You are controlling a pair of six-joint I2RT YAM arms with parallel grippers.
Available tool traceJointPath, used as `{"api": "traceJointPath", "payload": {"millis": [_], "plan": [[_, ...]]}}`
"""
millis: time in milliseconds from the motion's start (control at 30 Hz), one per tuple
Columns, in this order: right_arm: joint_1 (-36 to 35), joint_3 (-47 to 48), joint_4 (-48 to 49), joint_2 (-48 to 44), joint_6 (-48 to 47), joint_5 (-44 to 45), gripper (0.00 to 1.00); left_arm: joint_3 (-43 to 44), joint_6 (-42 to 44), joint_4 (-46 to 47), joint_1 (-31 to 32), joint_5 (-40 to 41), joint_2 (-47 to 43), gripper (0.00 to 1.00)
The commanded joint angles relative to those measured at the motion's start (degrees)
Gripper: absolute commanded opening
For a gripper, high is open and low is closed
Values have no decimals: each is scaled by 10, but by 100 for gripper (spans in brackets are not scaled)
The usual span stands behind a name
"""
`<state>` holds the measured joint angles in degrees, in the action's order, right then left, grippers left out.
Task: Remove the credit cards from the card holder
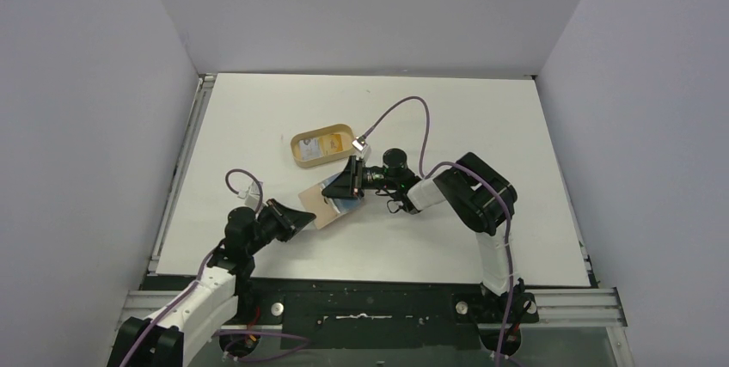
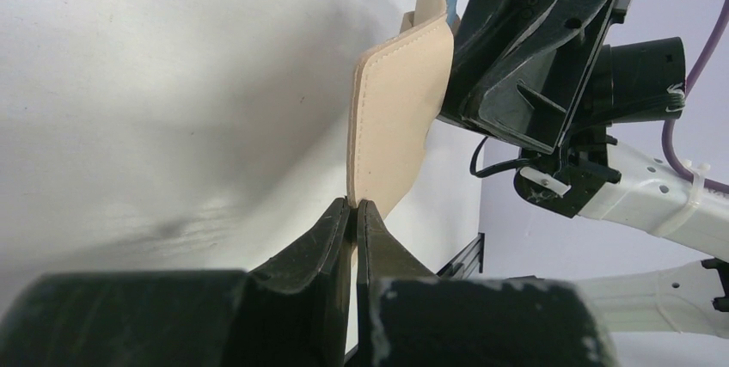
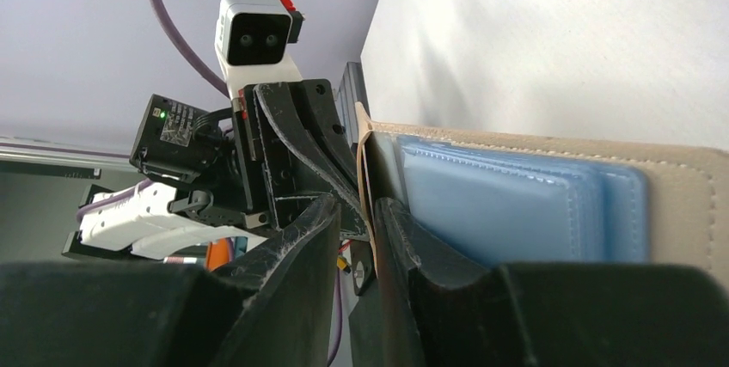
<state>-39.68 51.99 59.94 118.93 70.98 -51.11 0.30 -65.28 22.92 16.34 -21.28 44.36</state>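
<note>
One pinch on the card holder (image 2: 395,118) — left gripper (image 2: 354,206) at a corner; right gripper (image 3: 359,204) partly open around a flap.

- Top external: high at the near side, looking down at the whole table (image 1: 258,109).
- Wrist views: very close, facing each other, sharing the card holder (image 2: 391,126).

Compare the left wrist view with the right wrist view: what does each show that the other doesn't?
Left wrist only: the plain tan, stitched outer face of the card holder. Right wrist only: light blue layers inside it (cards or sleeves, I cannot tell which) and a white camera on the opposite arm. Both: the holder pinched by the left gripper at one edge, the right gripper partly open at another, with the white table behind.
</note>
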Motion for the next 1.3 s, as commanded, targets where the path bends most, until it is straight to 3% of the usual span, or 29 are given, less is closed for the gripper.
{"api": "traceJointPath", "payload": {"millis": [0, 500, 933, 1133, 1267], "plan": [[0, -3, 77, 11, 5, -23, 24, -18, 13, -9, -6, -7, -6, 0], [-10, -11, 82, 25, 3, -56, 25, -18, 11, -14, -19, -13, -11, 0], [-22, -8, 94, 47, 19, -72, 36, -18, 12, -19, -27, -16, -17, 0], [-26, -3, 95, 52, 22, -75, 30, -18, 13, -21, -28, -20, -19, 0], [-24, -2, 97, 51, 20, -72, 31, -18, 15, -25, -31, -24, -21, 0]]}}
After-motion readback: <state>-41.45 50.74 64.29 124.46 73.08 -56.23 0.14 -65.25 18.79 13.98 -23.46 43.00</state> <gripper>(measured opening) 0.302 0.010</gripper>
